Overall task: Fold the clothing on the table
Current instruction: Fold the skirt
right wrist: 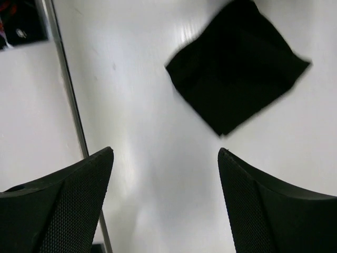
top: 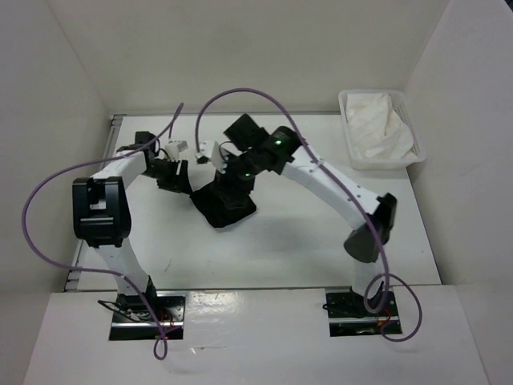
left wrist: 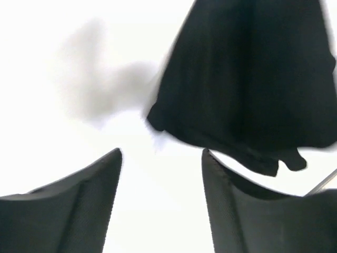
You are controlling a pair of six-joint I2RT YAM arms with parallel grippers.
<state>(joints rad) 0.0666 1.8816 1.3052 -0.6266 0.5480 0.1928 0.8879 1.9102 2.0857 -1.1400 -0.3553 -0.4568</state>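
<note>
The left gripper (left wrist: 161, 158) stands partly open and empty, its dark fingers clear of the clothing (top: 230, 207), a matte black, soft folded bundle near the middle of the white tabletop (top: 304, 249). The right gripper (right wrist: 165, 158) gapes wider, holding nothing, its finger pads finely meshed.

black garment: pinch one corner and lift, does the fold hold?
Probably not: the clothing looks like soft, layered fabric with loose edges trailing in the left wrist view, so it would likely droop and unfold. Lying flat, it seems light. Pushed, it may bunch on the table.
</note>
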